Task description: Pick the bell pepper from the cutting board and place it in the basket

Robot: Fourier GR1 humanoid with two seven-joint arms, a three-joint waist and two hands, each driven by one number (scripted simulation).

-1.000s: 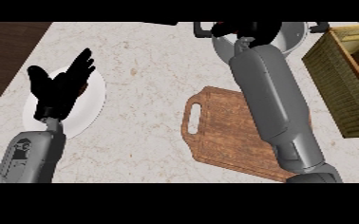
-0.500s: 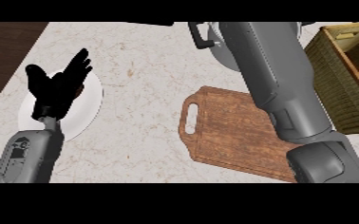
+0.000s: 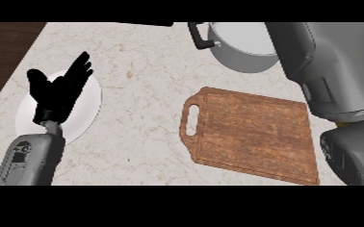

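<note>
From the head view, the right forearm fills the right side, and its hand runs out of sight past the top edge, so I cannot tell whether it holds anything. The cutting board just beside that arm lies bare; the bell pepper shows nowhere, and neither does the basket. My guess is that the carry is under way, and doing it well means keeping the arm clear of the grey pot beside it. The left hand rests over the white plate, fingers spread and up, holding nothing.
</note>
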